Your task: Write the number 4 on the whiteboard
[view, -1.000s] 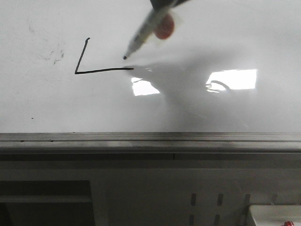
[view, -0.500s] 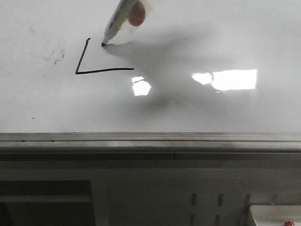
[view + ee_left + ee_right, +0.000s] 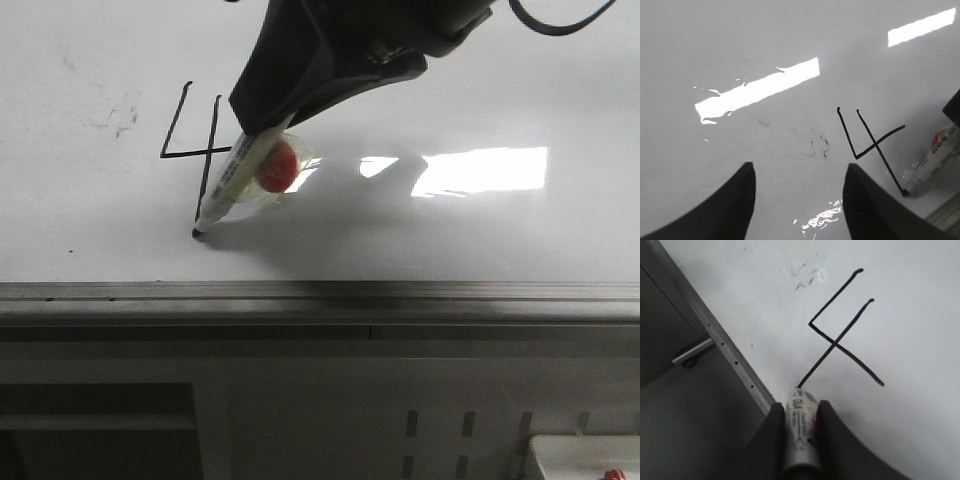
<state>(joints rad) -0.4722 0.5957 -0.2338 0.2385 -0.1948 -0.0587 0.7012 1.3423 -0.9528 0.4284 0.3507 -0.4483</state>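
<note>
The number 4 (image 3: 195, 150) is drawn in thin black lines on the whiteboard (image 3: 450, 80); it also shows in the left wrist view (image 3: 865, 142) and the right wrist view (image 3: 840, 335). My right gripper (image 3: 799, 412) is shut on a white marker (image 3: 232, 180) with a red patch. The marker tip touches the board at the bottom end of the long vertical stroke (image 3: 196, 233). The marker also shows in the left wrist view (image 3: 935, 160). My left gripper (image 3: 799, 175) is open and empty, hovering over the board to the left of the 4.
Faint dark smudges (image 3: 120, 118) lie left of the 4. The grey metal edge strip (image 3: 320, 295) runs along the board's near side. A bright rectangular reflection (image 3: 490, 168) lies to the right. A white box (image 3: 585, 455) sits below at the right.
The marker has drawn the long vertical stroke downward, from the top right of the open shape to near the board's edge. The right arm has come into the front view.
</note>
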